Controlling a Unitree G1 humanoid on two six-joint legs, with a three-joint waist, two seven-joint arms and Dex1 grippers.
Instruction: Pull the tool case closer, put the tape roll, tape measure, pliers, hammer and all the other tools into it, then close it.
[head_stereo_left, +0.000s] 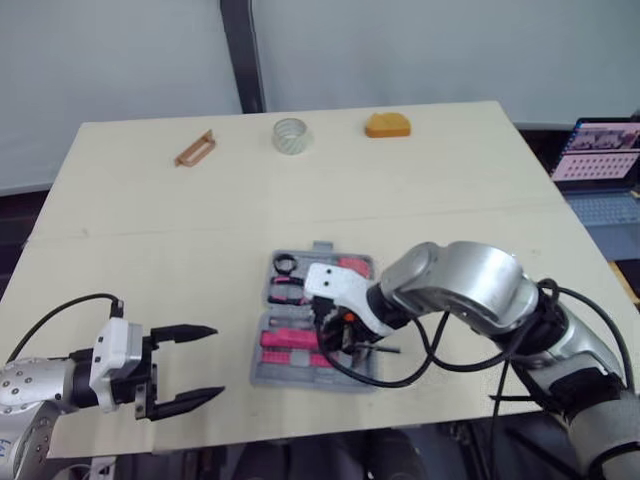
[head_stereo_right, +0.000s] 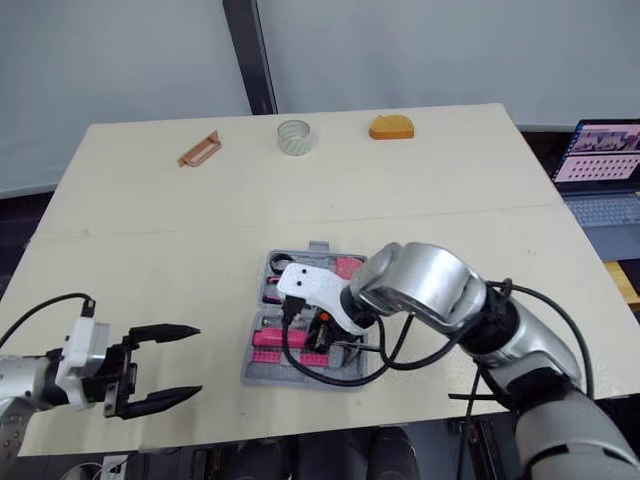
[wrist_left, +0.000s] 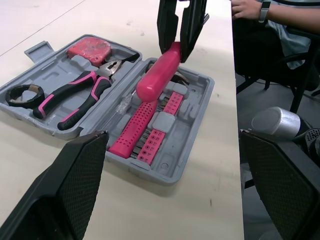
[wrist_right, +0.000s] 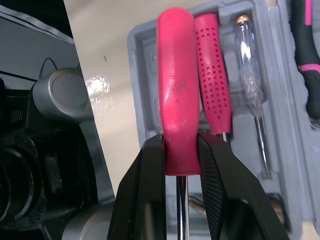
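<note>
- Right gripper (wrist_right: 181, 150) clenched on pink-handled tool (wrist_left: 157, 75), over open tool case (wrist_left: 172, 167), parallel to the stowed handles, likely to seat it in a slot.
- Long axis runs 9-to-3: butt at 9 o'clock and tipped down, shaft at 3.
- Left gripper (head_stereo_left: 212, 362) released, at the case's 8 o'clock.
- Tape roll (head_stereo_left: 291, 135) at 11 o'clock, packed.

Overall level: bright and even across the table (head_stereo_left: 150, 200) in both eye views; I find no dim corners.
Source: diffuse, from overhead (my reading, from highlights sitting on upward-facing surfaces).
Shadows: soft and short; a thin one hugs the near edge of the tool case (wrist_left: 172, 167) in the left wrist view.
Glare: white sheen on the silver shell of the right arm (head_stereo_left: 480, 270); a bright patch on the table in the right wrist view; a dull streak along the pink-handled screwdriver (wrist_right: 176, 90).
Self-lit: the laptop screen (head_stereo_left: 603, 150) glows beyond the table's right edge.
</note>
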